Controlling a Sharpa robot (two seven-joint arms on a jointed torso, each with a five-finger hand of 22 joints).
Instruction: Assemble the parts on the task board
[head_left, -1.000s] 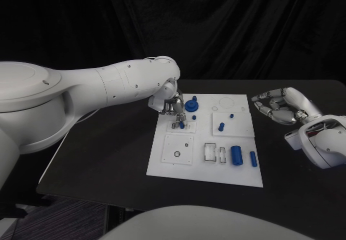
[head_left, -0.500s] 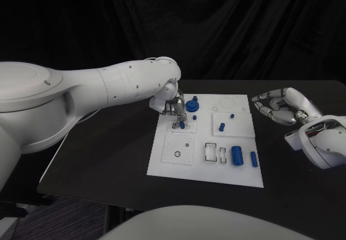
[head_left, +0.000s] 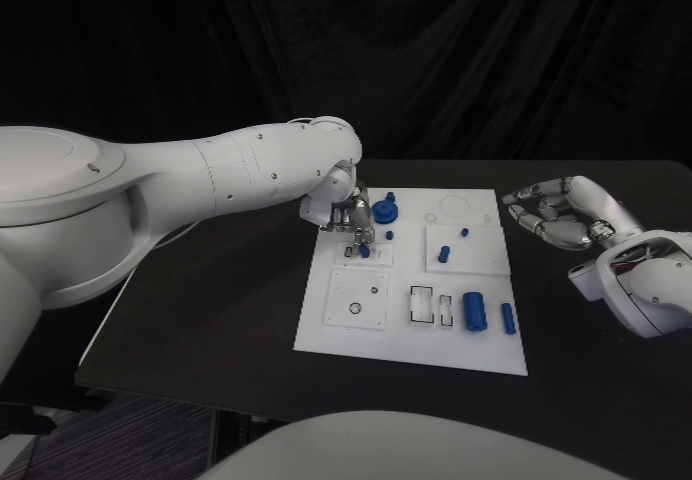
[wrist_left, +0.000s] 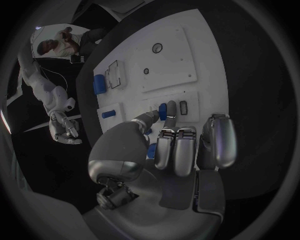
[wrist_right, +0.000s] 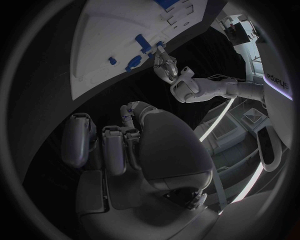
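The white task board (head_left: 329, 330) lies mid-table. My left hand (head_left: 351, 215) hangs over its far-left corner, fingertips pointing down at a small blue part (head_left: 364, 250) that stands in a little white block. In the left wrist view, the thumb and a fingertip (wrist_left: 170, 107) of that left hand (wrist_left: 175, 145) pinch this blue part (wrist_left: 162, 111) from both sides. My right hand (head_left: 555, 215) lies off the board's right edge with its fingers curled in and nothing in them; the right wrist view shows that right hand (wrist_right: 144, 145) the same way.
More blue parts sit on the board: a round knob (head_left: 384, 211), a small peg (head_left: 389, 235), two small pieces (head_left: 444, 252) on the right-hand plate, and a cylinder (head_left: 472, 309) and a bar (head_left: 508, 317) near the front. Black table (head_left: 216, 300) lies bare left of the board.
My left hand has stayed practically still, with the blue part staying where it was. The right hand has not moved.
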